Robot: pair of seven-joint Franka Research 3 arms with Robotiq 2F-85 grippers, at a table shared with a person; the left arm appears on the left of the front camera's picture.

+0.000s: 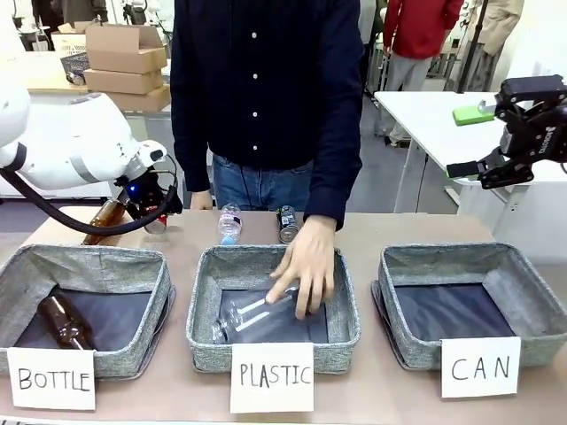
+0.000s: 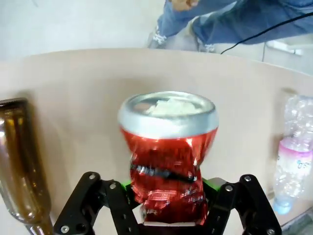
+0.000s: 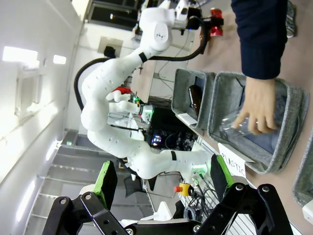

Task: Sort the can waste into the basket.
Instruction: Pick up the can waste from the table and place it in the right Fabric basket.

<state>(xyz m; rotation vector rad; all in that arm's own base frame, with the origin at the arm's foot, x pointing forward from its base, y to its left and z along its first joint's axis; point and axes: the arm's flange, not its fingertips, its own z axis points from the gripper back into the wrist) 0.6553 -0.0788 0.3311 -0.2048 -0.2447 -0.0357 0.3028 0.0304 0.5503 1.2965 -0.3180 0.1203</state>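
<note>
1. At 10 o'clock on the table (image 1: pixel 372 390): left gripper (image 2: pixel 168 188), fingers pinching the dented red can (image 2: pixel 168 147), one green pad on each side of the crumpled body. Cannot tell whether clear of the tabletop.
2. At 12 o'clock, by the far edge: dark can (image 1: pixel 288 224), on its side, just beside the person's sleeve.
3. To its 9 o'clock side, near but apart: small plastic bottle (image 1: pixel 230 223).
4. At 4 o'clock: CAN basket (image 1: pixel 532 332), white sign propped at its front wall, well apart from both cans.
5. High at 2 o'clock, above table level: right gripper (image 3: pixel 164 178), fingers spread wide, nothing between them.
6. At 6 o'clock: PLASTIC basket (image 1: pixel 204 341), with the person's hand (image 1: pixel 306 266) reaching in, fingers on a clear bottle (image 1: pixel 239 320) lying on the lining.
7. At 8 o'clock: BOTTLE basket (image 1: pixel 18 283), a brown bottle (image 1: pixel 62 323) lying inside.
8. Just to the 9 o'clock side of the left gripper: second brown bottle (image 1: pixel 102 221), tilted, beyond that basket.
</note>
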